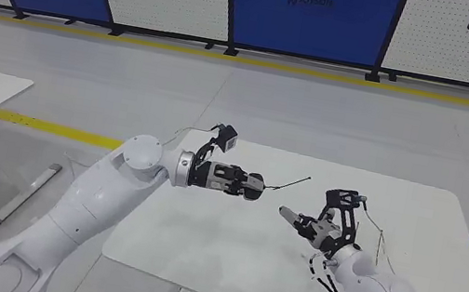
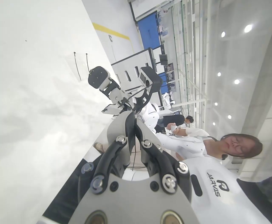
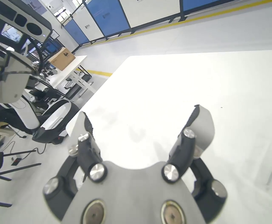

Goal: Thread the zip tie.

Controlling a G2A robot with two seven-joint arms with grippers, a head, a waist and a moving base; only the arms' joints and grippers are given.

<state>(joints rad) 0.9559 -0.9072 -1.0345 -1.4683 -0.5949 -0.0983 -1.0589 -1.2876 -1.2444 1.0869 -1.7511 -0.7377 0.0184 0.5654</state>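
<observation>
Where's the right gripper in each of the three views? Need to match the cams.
Top view: right gripper over the middle of the white table, pointing at the left gripper, which holds the zip tie.
Left wrist view: right gripper just beyond the left gripper's shut fingertips.
Right wrist view: right gripper in the foreground, open, over the table.
Shared landmark: the white table.

Zip tie (image 1: 289,184) in left claw (image 1: 259,186) over table (image 1: 200,234), right claw (image 1: 286,216) just beside

Left hand (image 2: 133,122) closed, right hand (image 3: 140,111) spread.
</observation>
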